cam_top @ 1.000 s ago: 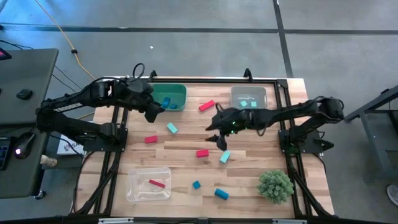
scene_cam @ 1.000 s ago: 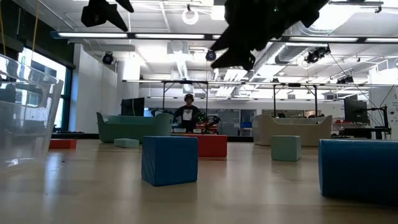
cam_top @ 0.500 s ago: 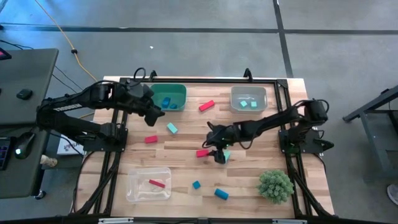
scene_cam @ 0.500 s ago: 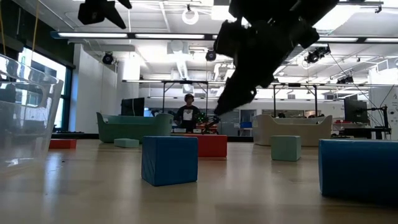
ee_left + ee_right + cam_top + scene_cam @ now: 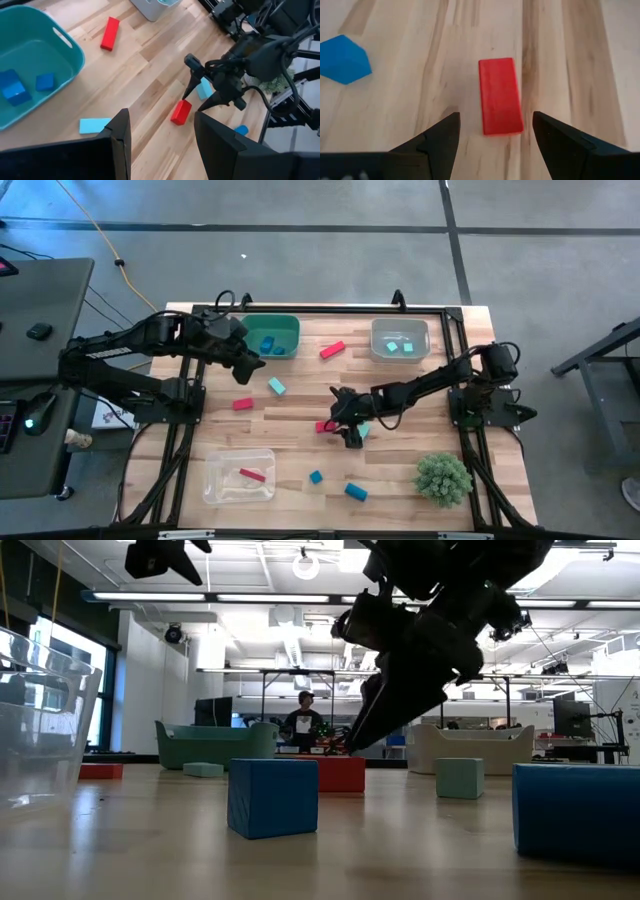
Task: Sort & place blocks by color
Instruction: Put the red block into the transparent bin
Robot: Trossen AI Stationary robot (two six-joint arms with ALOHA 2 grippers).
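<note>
Change since one second ago, for your record: right gripper [image 5: 340, 427], fingers spread, has travelled from mid-table toward the front edge and dropped low over the red bar [image 5: 325, 426], now straddling it, with the light teal block [image 5: 362, 430] just beside, partly covered.

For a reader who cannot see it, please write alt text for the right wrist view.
A red bar lies flat on the wooden table, between the two open dark fingers of the right gripper, which hangs above it. A blue cube lies off to one side.
</note>
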